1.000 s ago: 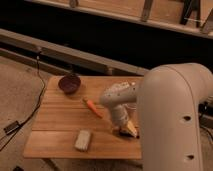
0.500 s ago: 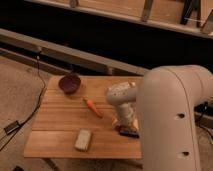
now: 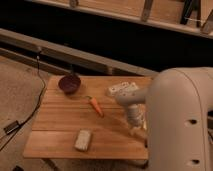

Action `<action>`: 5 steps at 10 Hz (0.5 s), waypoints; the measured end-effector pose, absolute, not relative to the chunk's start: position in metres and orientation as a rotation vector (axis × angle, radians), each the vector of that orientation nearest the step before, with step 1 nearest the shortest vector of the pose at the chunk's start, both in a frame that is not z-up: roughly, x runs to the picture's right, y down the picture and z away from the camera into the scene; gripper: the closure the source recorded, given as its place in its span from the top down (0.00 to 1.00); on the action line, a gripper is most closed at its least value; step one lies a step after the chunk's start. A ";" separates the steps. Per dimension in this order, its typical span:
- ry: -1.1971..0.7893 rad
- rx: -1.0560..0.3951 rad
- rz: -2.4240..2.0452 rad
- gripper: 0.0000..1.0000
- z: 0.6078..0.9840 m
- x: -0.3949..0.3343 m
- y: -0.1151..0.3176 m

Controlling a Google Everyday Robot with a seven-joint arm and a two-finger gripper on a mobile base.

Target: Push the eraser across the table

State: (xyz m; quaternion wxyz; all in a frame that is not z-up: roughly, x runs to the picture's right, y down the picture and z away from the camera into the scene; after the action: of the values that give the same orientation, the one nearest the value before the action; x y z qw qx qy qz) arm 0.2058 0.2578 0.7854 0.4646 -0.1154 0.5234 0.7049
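As your arm swings right, away from the carrot (image 3: 96, 106), the hand (image 3: 135, 128) sits low near the table's (image 3: 55, 135) right front edge, its opening impossible to tell, the eraser apparently hidden beneath it, likely mid-push.

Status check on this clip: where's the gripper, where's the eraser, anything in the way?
Gripper low over the table, right side. Eraser hidden, can't confirm contact. Carrot, pale block, bowl off to the left.

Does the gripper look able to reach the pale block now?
Probably yes. The gripper hangs low at the right edge of the table; only bare planks lie between it and the pale block, and the carrot lies further back.
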 end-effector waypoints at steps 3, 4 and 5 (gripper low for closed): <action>1.356 -0.247 1.727 0.80 0.765 0.242 0.261; 1.363 -0.239 1.730 0.80 0.762 0.247 0.260; 1.365 -0.238 1.737 0.80 0.760 0.248 0.259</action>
State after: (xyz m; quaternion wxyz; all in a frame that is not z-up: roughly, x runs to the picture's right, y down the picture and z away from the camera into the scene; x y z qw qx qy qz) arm 0.2482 0.2587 0.7597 0.4439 -0.0958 0.5506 0.7004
